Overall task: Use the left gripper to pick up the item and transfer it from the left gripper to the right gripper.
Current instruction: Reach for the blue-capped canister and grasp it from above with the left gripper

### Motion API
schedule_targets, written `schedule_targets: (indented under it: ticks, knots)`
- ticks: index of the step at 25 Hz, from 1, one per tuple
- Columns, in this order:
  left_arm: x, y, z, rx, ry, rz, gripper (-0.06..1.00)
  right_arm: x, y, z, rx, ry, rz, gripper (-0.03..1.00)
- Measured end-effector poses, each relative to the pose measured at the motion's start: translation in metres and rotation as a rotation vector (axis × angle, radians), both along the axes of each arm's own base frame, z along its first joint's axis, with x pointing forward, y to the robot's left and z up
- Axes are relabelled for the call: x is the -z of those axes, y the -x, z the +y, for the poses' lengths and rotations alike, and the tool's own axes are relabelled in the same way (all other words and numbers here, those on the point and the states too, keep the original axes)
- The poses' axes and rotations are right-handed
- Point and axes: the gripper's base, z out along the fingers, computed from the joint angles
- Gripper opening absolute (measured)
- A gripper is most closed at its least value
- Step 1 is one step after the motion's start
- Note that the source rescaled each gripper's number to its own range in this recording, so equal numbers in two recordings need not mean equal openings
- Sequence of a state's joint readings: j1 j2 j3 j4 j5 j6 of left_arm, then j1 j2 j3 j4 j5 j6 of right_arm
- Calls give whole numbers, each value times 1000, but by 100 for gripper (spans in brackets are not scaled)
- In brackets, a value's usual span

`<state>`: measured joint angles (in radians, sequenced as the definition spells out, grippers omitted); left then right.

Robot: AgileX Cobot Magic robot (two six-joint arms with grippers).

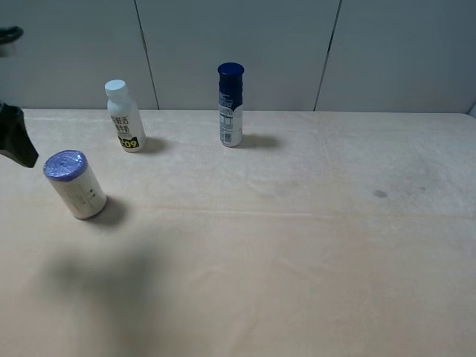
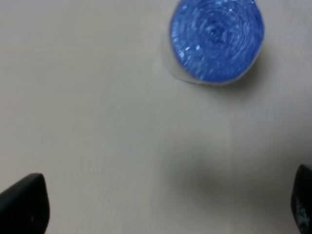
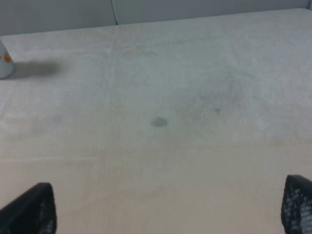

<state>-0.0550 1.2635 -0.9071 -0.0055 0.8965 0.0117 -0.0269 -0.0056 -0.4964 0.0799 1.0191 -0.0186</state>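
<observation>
Left gripper: jaws spread wide, empty, touching nothing; purple top of item lies beyond fingertips, apart from them. Item: stout cream-white cylinder, purple top, small dark dots on side, standing on end on table, in front of and left of white bottle. Blue-capped bottle: upright, right of white bottle, apart. Right gripper: jaws spread wide, empty, over table near dark spot, far right of white bottle.
</observation>
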Motion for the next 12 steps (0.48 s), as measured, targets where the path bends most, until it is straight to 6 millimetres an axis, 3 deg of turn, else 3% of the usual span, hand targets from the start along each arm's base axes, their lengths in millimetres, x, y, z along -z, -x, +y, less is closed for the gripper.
schedule_targets:
  ticks: [8,12]
  knots:
    - [37,-46,-21,63,-5,54,100,0,0,0,0,0,-1,100]
    - [51,-60,-23,58,4,80,100,0,0,0,0,0,-1,100]
